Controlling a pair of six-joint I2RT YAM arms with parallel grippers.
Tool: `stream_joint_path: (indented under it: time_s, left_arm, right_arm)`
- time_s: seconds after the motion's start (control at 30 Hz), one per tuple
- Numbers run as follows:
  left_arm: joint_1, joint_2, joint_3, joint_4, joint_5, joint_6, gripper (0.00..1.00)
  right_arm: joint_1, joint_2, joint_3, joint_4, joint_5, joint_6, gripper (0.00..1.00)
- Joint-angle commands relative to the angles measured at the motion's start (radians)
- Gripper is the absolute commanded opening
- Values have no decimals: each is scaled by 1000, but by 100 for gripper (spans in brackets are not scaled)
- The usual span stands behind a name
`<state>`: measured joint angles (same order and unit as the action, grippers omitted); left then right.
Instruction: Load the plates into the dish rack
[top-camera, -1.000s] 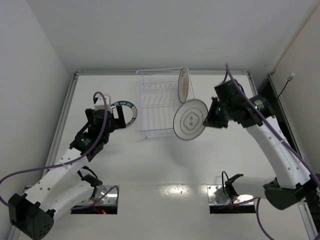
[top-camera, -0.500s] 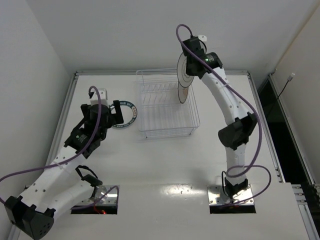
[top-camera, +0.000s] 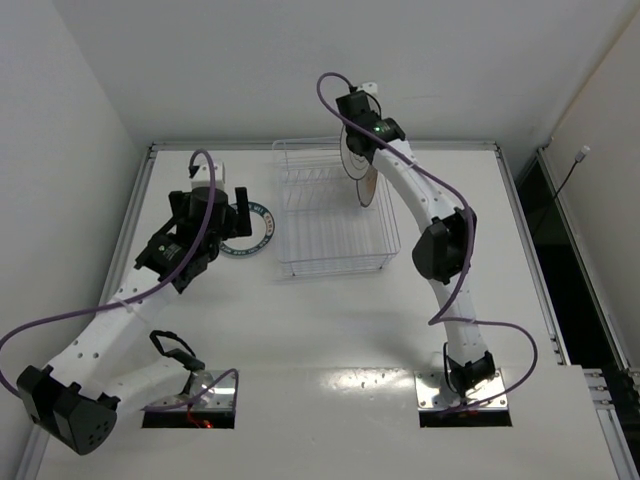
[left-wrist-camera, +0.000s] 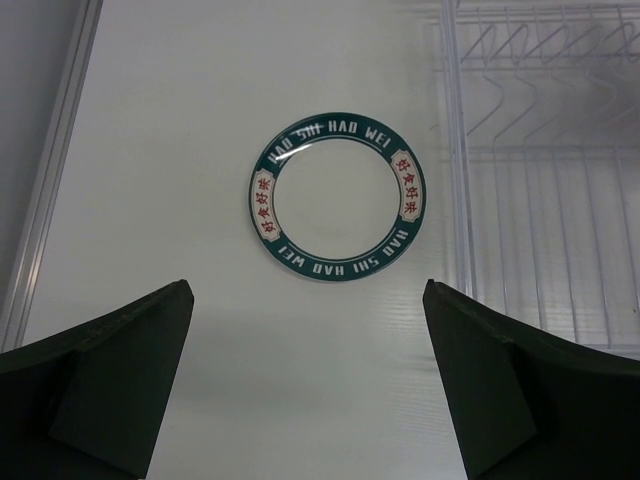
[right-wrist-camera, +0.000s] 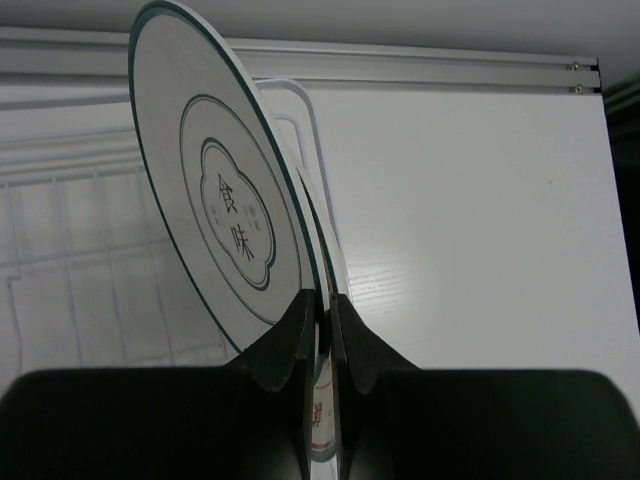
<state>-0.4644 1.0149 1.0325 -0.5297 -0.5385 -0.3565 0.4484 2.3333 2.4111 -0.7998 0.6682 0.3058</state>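
The dish rack (top-camera: 332, 268) stands at the table's far middle. An orange plate (top-camera: 369, 190) stands on edge in its far right corner. My right gripper (top-camera: 356, 143) is shut on the rim of the white plate with a thin dark ring and centre mark (right-wrist-camera: 222, 205), which it holds upright over the rack (right-wrist-camera: 70, 255), close beside the orange plate. Left of the rack, the teal lettered-rim plate (left-wrist-camera: 335, 197) lies flat on the table (top-camera: 252, 228). Above the plate's near side hangs my left gripper (left-wrist-camera: 307, 290), open and empty.
A raised rail (top-camera: 320, 146) runs along the table's far edge, with white walls behind and to the left. In the left wrist view the rack's side wall (left-wrist-camera: 452, 150) lies just right of the teal plate.
My right arm has swung the ringed plate from beside the rack's right front up to its far right corner, turning it on edge. My left gripper has shifted slightly over the teal plate.
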Motion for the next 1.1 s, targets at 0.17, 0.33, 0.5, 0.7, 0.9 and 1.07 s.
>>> stream_joint_path:
  time_s: [0.17,0.33,0.5,0.7,0.9,1.07]
  left_arm:
    - [-8,43,78,-29,-41,47,100]
    - [-8,53,78,-10,-32,37,100]
    - [-8,53,69,-10,2,15,100]
    - [-8,42,60,-10,38,-6,100]
    - [-8,21,60,-10,18,5,100]
    - [-8,2,51,-19,0,14,100]
  right_arm:
    - [39,14,-30,-19,221,-102,0]
    - [49,-63,-12,48,284,-178,0]
    - [58,-83,37,145,369,-298,0]
    - [79,-103,-73,110,381,-278,0]
    - [108,-37,-37,44,272,-196,0]
    - [138,-23,-26,34,245,-174,0]
